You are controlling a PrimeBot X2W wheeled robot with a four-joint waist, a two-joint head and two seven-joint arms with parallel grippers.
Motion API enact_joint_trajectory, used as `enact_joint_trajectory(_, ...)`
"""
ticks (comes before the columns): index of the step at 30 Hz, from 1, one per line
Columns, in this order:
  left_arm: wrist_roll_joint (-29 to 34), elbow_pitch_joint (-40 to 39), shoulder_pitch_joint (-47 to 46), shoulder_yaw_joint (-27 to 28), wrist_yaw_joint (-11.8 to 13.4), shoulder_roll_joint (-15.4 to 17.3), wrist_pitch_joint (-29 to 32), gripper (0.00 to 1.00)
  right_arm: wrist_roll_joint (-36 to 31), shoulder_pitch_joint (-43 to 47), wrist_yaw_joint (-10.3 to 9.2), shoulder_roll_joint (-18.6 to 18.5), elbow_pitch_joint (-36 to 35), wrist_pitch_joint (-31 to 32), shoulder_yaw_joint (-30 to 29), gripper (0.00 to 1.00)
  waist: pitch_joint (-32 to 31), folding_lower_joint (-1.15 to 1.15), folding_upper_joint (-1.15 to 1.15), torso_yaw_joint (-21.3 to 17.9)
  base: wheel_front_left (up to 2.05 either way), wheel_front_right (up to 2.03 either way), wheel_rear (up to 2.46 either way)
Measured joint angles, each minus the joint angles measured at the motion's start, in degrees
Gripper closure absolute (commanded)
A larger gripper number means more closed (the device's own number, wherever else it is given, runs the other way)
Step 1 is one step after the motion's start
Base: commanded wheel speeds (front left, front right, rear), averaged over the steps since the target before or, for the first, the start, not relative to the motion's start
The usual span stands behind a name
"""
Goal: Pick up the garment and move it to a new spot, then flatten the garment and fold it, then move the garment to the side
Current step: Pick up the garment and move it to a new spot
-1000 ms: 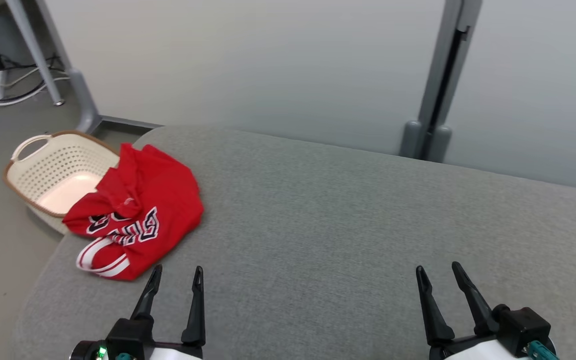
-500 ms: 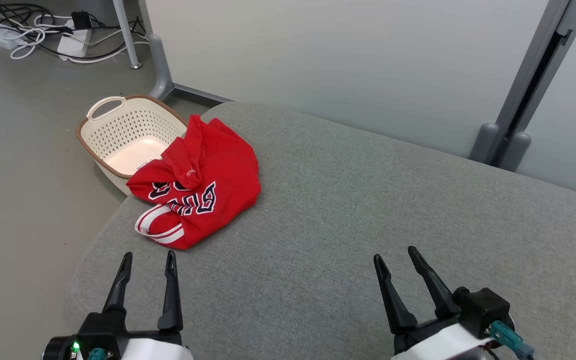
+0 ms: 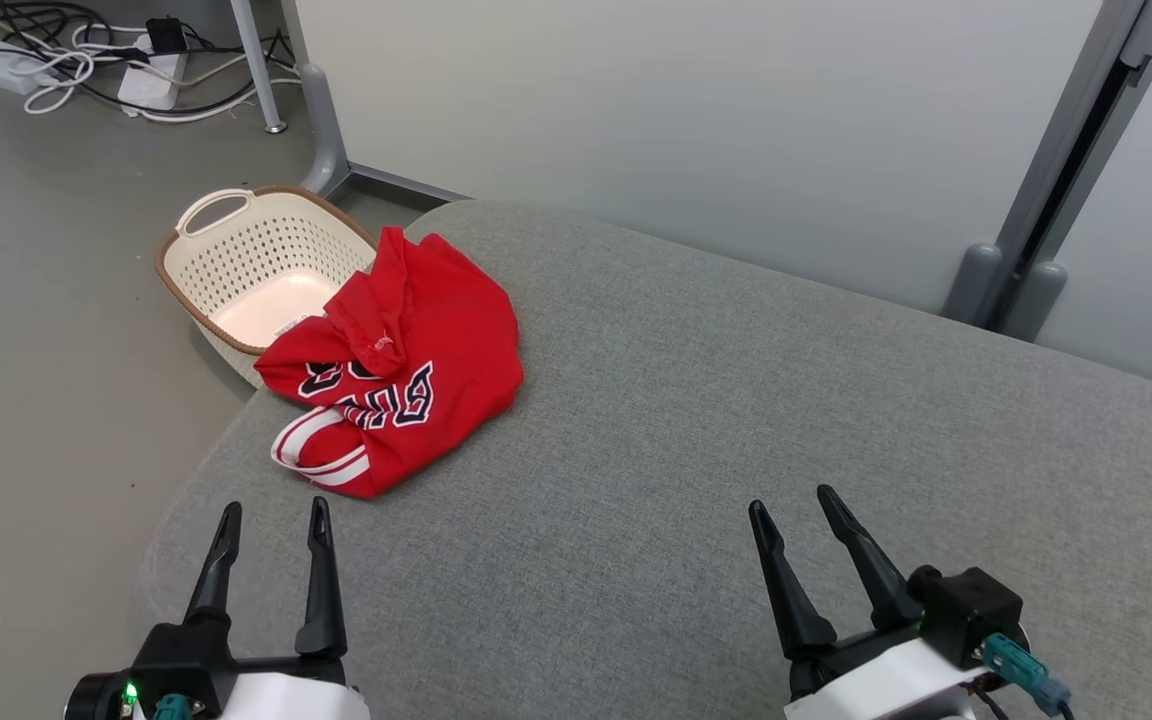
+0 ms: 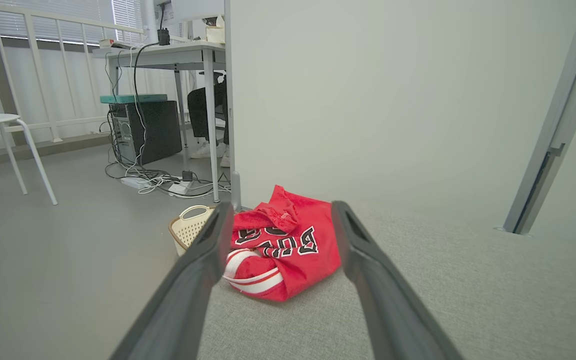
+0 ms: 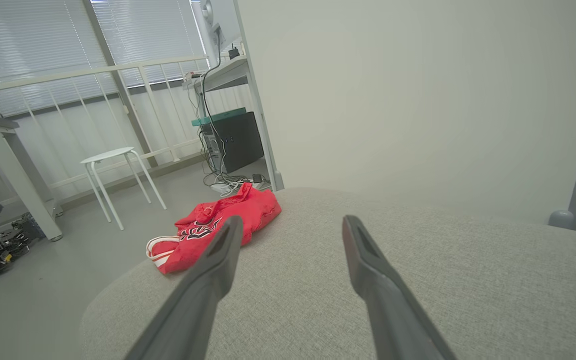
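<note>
The garment point(image 3: 406, 370) is a red jersey with dark lettering and white-striped trim, lying crumpled at the far left corner of the grey cushioned surface point(image 3: 696, 440). It also lies ahead of the fingers in the left wrist view point(image 4: 288, 250) and off to the left in the right wrist view point(image 5: 213, 225). My left gripper point(image 3: 274, 510) hovers open near the front left edge, short of the garment, with nothing between its fingers. At the lower right my right gripper point(image 3: 791, 500) is open and empty too, far from the garment.
A cream perforated basket point(image 3: 226, 260) sits on the floor by the surface's left corner, partly under the garment's edge. Cables and power strips point(image 3: 86, 70) lie on the floor beyond. A grey partition wall point(image 3: 696, 130) with a post point(image 3: 1056, 190) runs behind. A white stool point(image 5: 113, 175) stands farther off.
The head camera has swung left and down, so the whole scene shifted right in view. The left gripper sits slightly higher and further left in the picture; both grippers stay open.
</note>
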Motion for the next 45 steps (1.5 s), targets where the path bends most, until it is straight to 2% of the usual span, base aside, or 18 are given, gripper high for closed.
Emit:
enact_joint_trajectory(8, 0.74, 2.4, -2.43, 1.63, -2.61, 0.05, 0.0, 0.0, -0.93, 2.98, -0.01, -0.01, -1.78, -0.01, -3.82, 0.0, -0.17, 0.0, 0.0, -0.15, 0.0, 0.0, 0.0)
enact_joint_trajectory(11, 0.37, 3.37, -5.03, 3.57, -3.88, 1.22, 0.0, 0.0, -2.87, 3.25, -0.01, 0.03, -2.54, -0.01, -4.87, 0.0, 0.48, 0.0, 0.0, -0.58, 0.0, 0.0, 0.0)
enact_joint_trajectory(15, -0.81, 8.81, -10.38, 4.99, -5.98, 4.27, 0.76, 0.0, -5.98, 1.94, 0.0, -0.02, -3.89, 0.59, -7.2, 0.0, 3.05, 0.0, 0.0, -2.34, 0.0, 0.0, 0.0)
enact_joint_trajectory(19, -1.91, 14.01, -18.06, 5.95, -8.35, 8.38, 5.39, 0.0, -8.34, 0.4, 0.0, -0.8, -6.45, 2.41, -9.28, 0.0, 6.72, 0.0, 0.0, -5.03, 0.0, 0.0, 0.0)
enact_joint_trajectory(24, -3.7, 22.31, -26.56, 4.66, -11.78, 13.65, 15.56, 0.0, -10.87, -1.13, 0.0, -2.25, -10.65, 5.0, -11.24, 0.0, 11.67, 0.0, 0.0, -8.57, 0.0, 0.0, 0.0)
enact_joint_trajectory(25, -3.7, 22.31, -26.56, 4.66, -11.78, 13.65, 15.56, 0.0, -10.87, -1.13, 0.0, -2.25, -10.65, 5.0, -11.24, 0.0, 11.67, 0.0, 0.0, -8.57, 0.0, 0.0, 0.0)
enact_joint_trajectory(31, -5.37, 28.84, -35.74, 1.89, -13.0, 19.5, 23.62, 0.0, -12.36, -3.95, 0.0, -3.88, -16.52, 7.65, -12.71, 0.0, 17.77, 0.0, 0.0, -13.19, 0.0, 0.0, 0.0)
enact_joint_trajectory(36, -9.0, 35.22, -41.44, 0.55, -13.36, 22.2, 29.53, 0.0, -12.81, -4.43, 0.0, -4.1, -20.01, 9.27, -13.11, 0.0, 21.68, 0.0, 0.0, -17.19, 0.0, 0.0, 0.0)
enact_joint_trajectory(42, -8.82, 42.72, -46.76, -1.0, -13.36, 25.98, 32.73, 0.0, -12.77, -4.83, 0.0, -3.76, -22.21, 9.9, -12.24, 0.0, 24.94, 0.0, 0.0, -21.29, 0.0, 0.0, 0.0)
enact_joint_trajectory(45, -5.71, 46.58, -48.78, -3.27, -12.59, 28.27, 31.84, 0.0, -12.81, -4.63, 0.0, -3.42, -22.28, 9.81, -11.91, 0.0, 25.96, 0.0, 0.0, -23.26, 0.0, 0.0, 0.0)
